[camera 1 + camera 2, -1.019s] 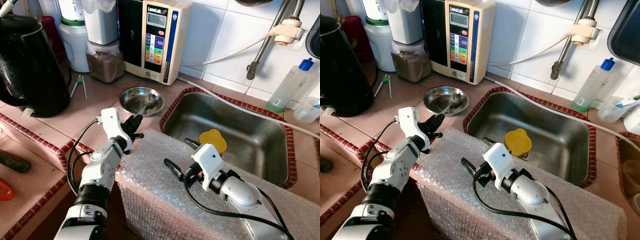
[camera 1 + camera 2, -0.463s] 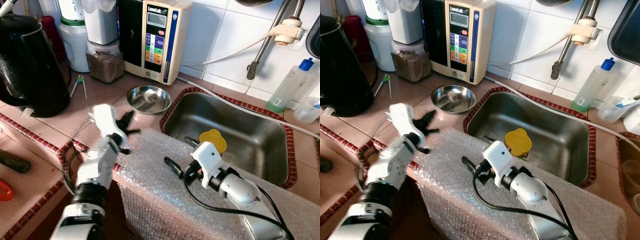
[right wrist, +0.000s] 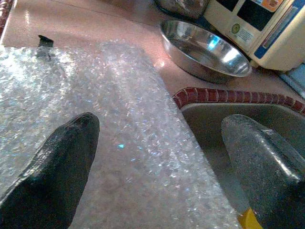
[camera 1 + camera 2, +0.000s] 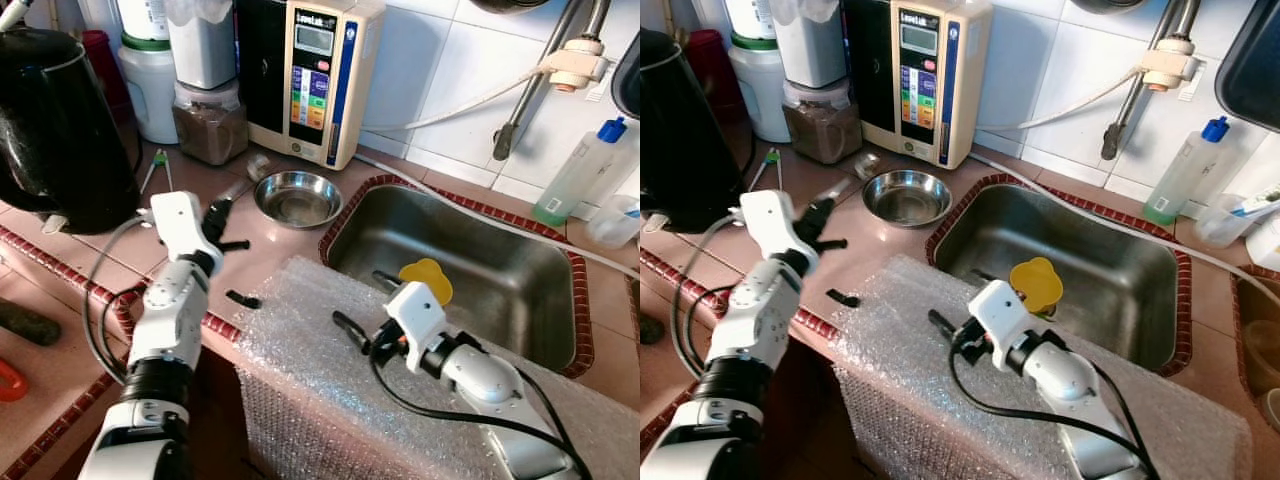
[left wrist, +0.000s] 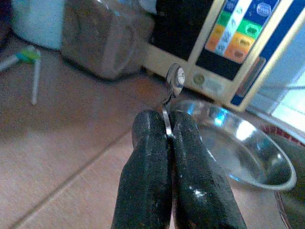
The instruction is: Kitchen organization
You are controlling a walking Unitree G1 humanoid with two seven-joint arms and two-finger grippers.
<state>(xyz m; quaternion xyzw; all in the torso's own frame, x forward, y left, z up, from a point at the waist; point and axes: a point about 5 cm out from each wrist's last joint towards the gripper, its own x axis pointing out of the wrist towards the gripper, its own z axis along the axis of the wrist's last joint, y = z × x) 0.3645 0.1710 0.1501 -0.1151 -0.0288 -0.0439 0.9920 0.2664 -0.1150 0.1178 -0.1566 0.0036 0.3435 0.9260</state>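
Observation:
My left gripper (image 4: 222,213) is shut on the handle of a thin metal spoon (image 5: 172,81), held above the counter just left of the steel bowl (image 4: 297,197). The spoon's bowl end points toward the brown-powder jar (image 4: 210,125) and the water ionizer (image 4: 310,75). The steel bowl looks empty. My right gripper (image 4: 360,300) hovers open over the bubble wrap (image 4: 330,400) at the near edge of the sink (image 4: 540,235), nothing between its fingers (image 3: 57,162). A yellow flower-shaped object (image 4: 425,280) lies in the sink just behind it.
A black kettle (image 4: 55,120) stands at the far left, with a small green-and-white tool (image 4: 158,170) beside it. A small black piece (image 4: 243,298) lies on the counter by the bubble wrap's corner. A blue-capped bottle (image 4: 585,170) stands behind the sink.
My left gripper has lifted the spoon out of the steel bowl and swung it left and back. The bowl slid slightly right. The right gripper has hardly moved.

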